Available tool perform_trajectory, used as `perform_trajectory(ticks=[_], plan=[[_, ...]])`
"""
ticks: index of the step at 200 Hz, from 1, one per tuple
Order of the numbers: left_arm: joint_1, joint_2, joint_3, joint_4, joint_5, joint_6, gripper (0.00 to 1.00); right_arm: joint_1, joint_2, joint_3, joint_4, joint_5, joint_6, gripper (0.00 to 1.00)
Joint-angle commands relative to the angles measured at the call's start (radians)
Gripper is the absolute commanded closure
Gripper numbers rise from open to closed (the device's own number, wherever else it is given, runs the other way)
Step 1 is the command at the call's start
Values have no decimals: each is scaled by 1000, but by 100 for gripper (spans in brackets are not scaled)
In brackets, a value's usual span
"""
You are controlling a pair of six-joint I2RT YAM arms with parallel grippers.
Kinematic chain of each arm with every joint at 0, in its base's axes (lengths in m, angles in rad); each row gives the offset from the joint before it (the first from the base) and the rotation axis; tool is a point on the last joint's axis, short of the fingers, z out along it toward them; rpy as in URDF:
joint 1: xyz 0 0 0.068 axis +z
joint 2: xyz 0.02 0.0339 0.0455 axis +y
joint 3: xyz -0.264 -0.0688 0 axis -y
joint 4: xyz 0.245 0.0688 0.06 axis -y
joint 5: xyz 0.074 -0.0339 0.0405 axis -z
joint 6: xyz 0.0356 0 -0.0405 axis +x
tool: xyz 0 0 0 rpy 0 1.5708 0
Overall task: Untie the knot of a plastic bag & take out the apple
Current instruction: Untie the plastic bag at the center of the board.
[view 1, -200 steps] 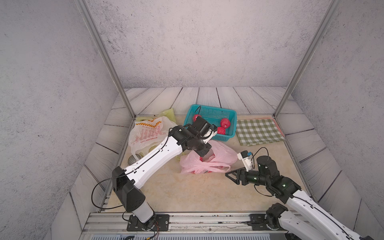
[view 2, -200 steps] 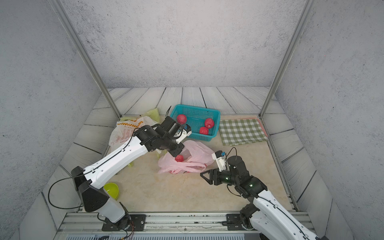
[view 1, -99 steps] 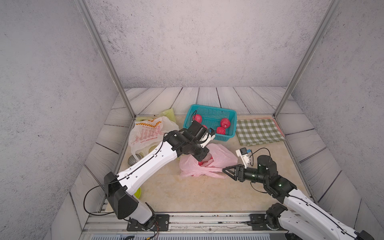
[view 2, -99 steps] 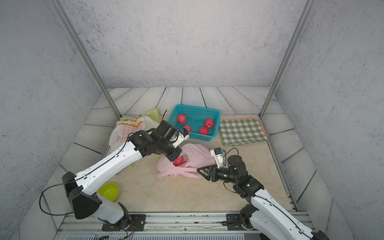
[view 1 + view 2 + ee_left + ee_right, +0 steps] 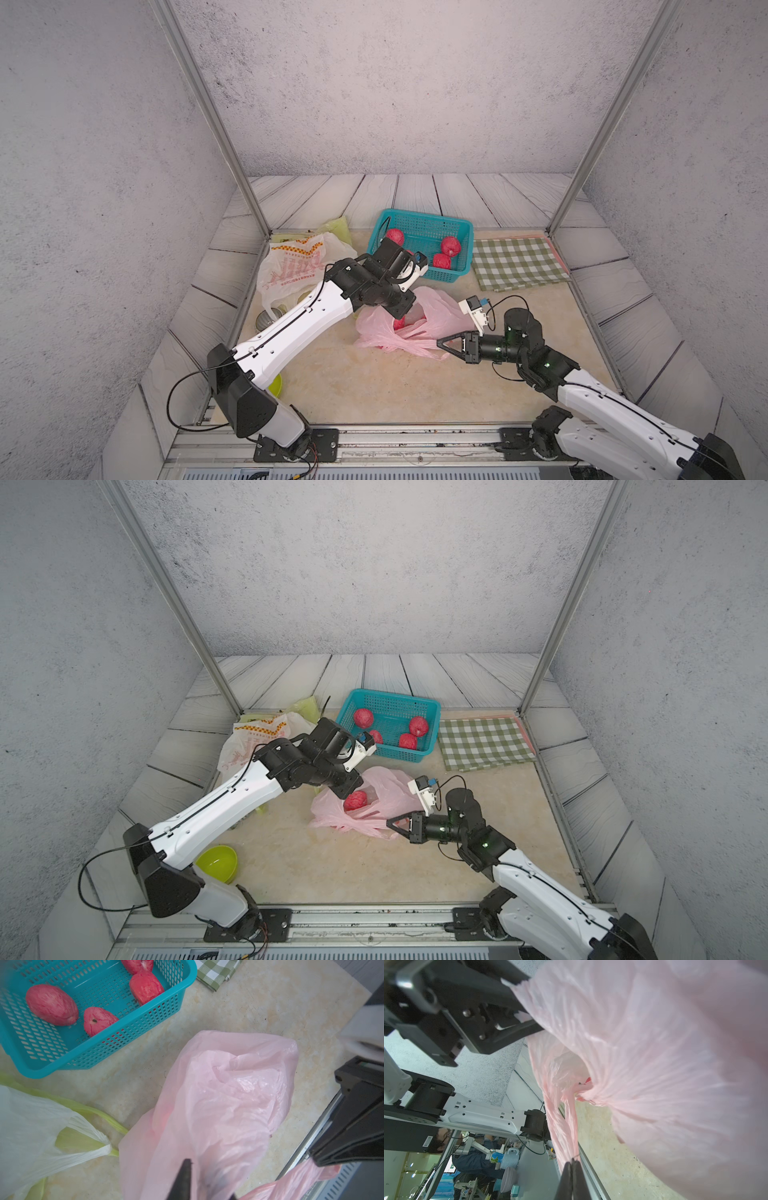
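The pink plastic bag (image 5: 432,316) is drawn up towards my grippers mid-table with its mouth gaping; no knot shows in any view. A red apple (image 5: 355,801) rests inside the mouth and glows faintly through the film in the left wrist view. My left gripper (image 5: 348,788) hangs right above the apple, open. One of its fingers (image 5: 185,1176) is outside the film and the other is a shadow behind it. My right gripper (image 5: 441,344) is well above the table at the bag's near right side, shut on a twisted handle strip (image 5: 566,1132) of the bag.
A teal basket (image 5: 428,216) holding several red apples stands behind the bag, with a green checked cloth (image 5: 519,262) to its right. A white printed bag (image 5: 291,266) and a tin (image 5: 264,320) lie at the left. A green bowl (image 5: 216,862) sits by the left arm's base.
My right gripper has slid left to the bag and closed on its handle strip. My left gripper's jaws have parted over the apple, which has stayed put in the bag's mouth.
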Motion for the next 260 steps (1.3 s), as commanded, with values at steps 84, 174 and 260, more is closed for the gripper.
perform_trajectory(ticks=[84, 174, 260], plan=[[-395, -600, -455, 224, -284, 51, 14, 21, 140, 163, 34, 125, 239, 100], [-607, -433, -524, 390, -773, 140, 13, 85, 138, 251, -47, 104, 424, 100], [-612, -393, -545, 444, -782, 162, 14, 119, 153, 239, 85, 69, 532, 100]])
